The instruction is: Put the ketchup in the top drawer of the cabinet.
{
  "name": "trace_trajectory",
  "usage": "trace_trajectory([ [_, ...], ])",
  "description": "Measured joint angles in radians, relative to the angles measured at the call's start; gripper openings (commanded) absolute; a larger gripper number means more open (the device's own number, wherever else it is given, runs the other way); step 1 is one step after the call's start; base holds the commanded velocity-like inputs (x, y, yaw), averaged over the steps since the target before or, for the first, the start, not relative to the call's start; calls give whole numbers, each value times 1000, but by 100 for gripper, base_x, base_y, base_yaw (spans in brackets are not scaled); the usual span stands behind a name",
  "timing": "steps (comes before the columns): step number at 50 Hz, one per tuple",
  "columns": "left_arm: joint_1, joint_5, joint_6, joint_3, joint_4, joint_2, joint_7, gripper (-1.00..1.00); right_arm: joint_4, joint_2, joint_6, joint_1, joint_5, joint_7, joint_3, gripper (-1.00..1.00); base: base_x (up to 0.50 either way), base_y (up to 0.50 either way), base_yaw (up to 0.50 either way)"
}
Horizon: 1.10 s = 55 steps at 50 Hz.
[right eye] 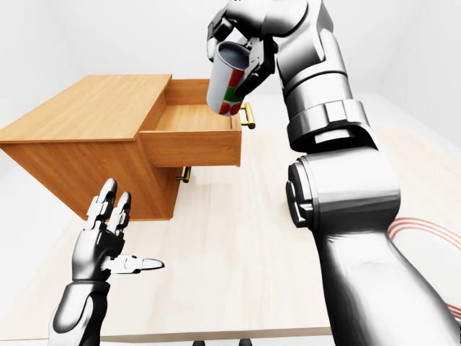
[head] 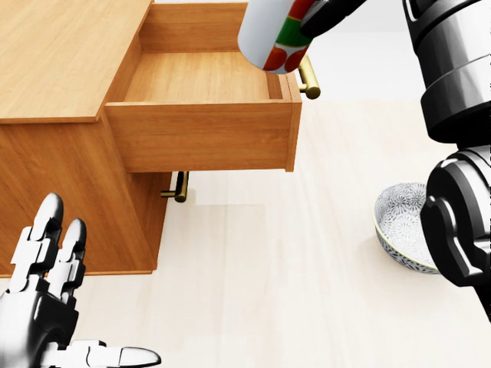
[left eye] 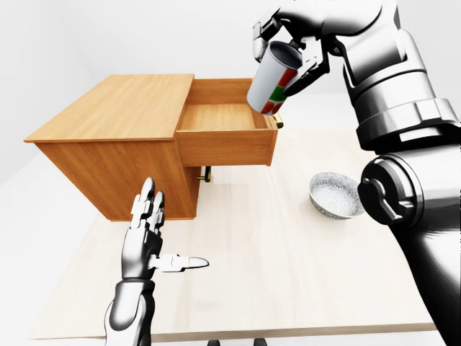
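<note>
The ketchup (left eye: 272,81) is a white bottle with a red and green label, held tilted in the air. My right hand (left eye: 287,45) is shut on its upper end. The bottle hangs over the right end of the open top drawer (left eye: 225,128) of the wooden cabinet (left eye: 119,137); in the head view the ketchup (head: 271,32) overlaps the drawer's right wall. The drawer's inside (head: 196,77) looks bare. My left hand (left eye: 153,238) is open, fingers spread, low at the left above the table, away from the cabinet.
A patterned bowl (left eye: 335,195) stands on the light table (left eye: 274,274) to the right of the cabinet. A brass handle (head: 308,77) sticks out of the drawer's face; a second one (head: 179,187) marks the shut lower drawer. A white plate with red rings (right eye: 425,238) lies at the table's right.
</note>
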Motion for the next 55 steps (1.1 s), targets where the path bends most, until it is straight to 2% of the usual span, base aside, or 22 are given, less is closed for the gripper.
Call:
trace_trajectory([
  [14,1,1,-4,-2,3,1,-2,100,21,16,0,27,32,-84,-7,-100,0,0,0],
  [26,1,0,12,-2,-11,1,-2,100,36,32,0,49,31,-186,-8,-100,0,0,0],
  [32,0,1,8,-2,-6,1,-3,100,41,38,0,55,26,-243,-9,-100,0,0,0],
  [36,0,0,17,-3,-15,1,-2,100,43,42,0,57,23,-271,-10,-100,0,0,0],
  [39,1,0,21,-3,-19,1,-3,100,45,45,0,58,22,-289,-11,-100,0,0,0],
  [47,3,1,12,-3,-11,0,-4,100,50,55,0,64,20,-329,-15,-100,0,0,0],
  [55,3,-1,21,-2,-21,1,-4,100,56,65,0,68,24,-352,-20,-100,0,0,0],
])
